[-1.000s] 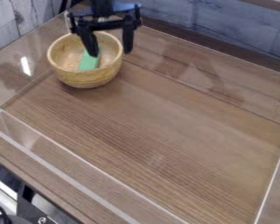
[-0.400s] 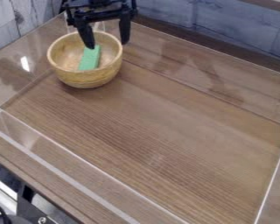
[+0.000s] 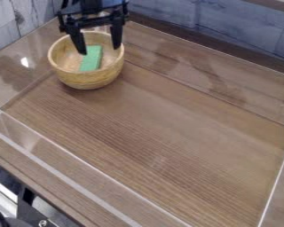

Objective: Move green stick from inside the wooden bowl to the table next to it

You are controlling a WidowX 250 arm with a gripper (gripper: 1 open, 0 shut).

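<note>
Checking in from the remote desk, status so far:
gripper (image 3: 95, 40): jaws spread wide, gripping nothing, poised over the bowl, upper left of frame
green stick (image 3: 92, 58): lying inside the wooden bowl (image 3: 71, 78)
done: 0 steps I can see
left: grab, lift, drop on table (image 3: 169, 133) beside bowl

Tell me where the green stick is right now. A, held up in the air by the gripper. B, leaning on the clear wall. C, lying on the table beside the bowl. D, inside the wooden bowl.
D: the green stick lies inside the wooden bowl, while the gripper stands open above it with a finger on either side, not closed on it.
</note>
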